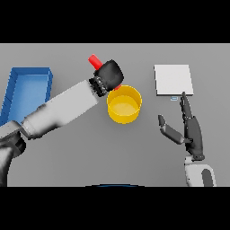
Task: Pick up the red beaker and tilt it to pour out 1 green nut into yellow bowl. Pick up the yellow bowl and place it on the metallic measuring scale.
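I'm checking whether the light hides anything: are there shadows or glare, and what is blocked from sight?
Head view: light is even and flat, with no glare; the yellow bowl is shaded only inside its rim. The left hand covers most of the red beaker; no nut shows.

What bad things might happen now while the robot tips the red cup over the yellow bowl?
1. The left hand hides most of the red beaker, which sits above the far rim of the yellow bowl; a nut might drop outside it.
2. Tipped too far, more than one nut may spill.
3. The right hand waits open in front of the scale, right of the bowl; a clumsy pickup might knock the bowl.
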